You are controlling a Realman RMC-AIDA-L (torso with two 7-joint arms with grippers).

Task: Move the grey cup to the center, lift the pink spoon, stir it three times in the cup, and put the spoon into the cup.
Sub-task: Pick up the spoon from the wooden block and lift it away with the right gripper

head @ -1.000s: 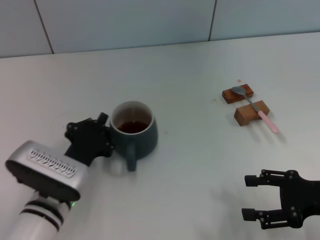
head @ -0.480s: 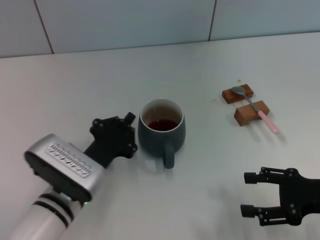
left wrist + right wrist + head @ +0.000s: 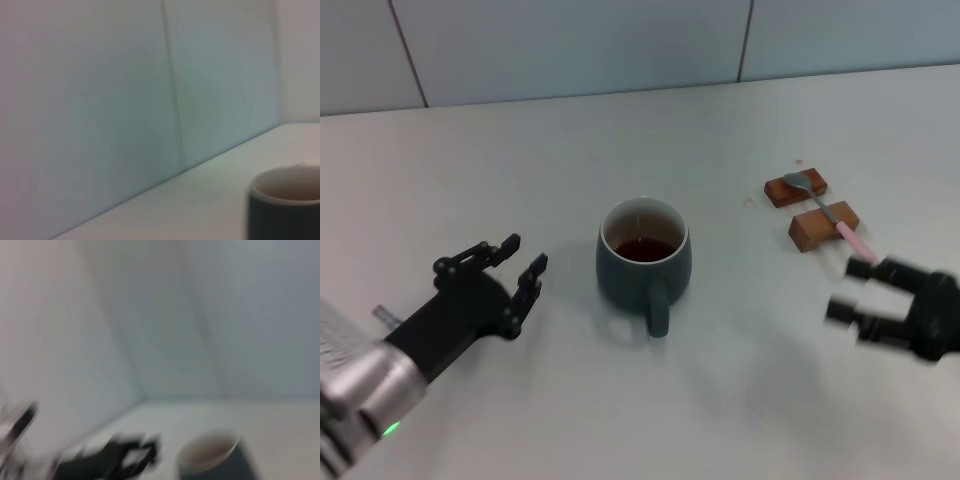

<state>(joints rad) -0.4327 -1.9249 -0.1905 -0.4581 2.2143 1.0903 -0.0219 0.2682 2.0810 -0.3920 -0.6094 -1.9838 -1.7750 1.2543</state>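
The grey cup (image 3: 643,264) stands upright at the table's middle, with dark liquid inside and its handle toward me. It also shows in the left wrist view (image 3: 286,205) and the right wrist view (image 3: 212,457). My left gripper (image 3: 495,272) is open and empty, apart from the cup on its right. The pink spoon (image 3: 828,216) lies across two brown wooden blocks (image 3: 809,207) at the right. My right gripper (image 3: 855,288) is open and empty, blurred, just in front of the spoon's pink handle end.
The white table (image 3: 650,140) meets a tiled wall (image 3: 570,45) at the back. My left gripper also shows blurred in the right wrist view (image 3: 115,460).
My left gripper pushed the cup right to the middle, then let go and drew back to the left. My right gripper moved up toward the spoon.
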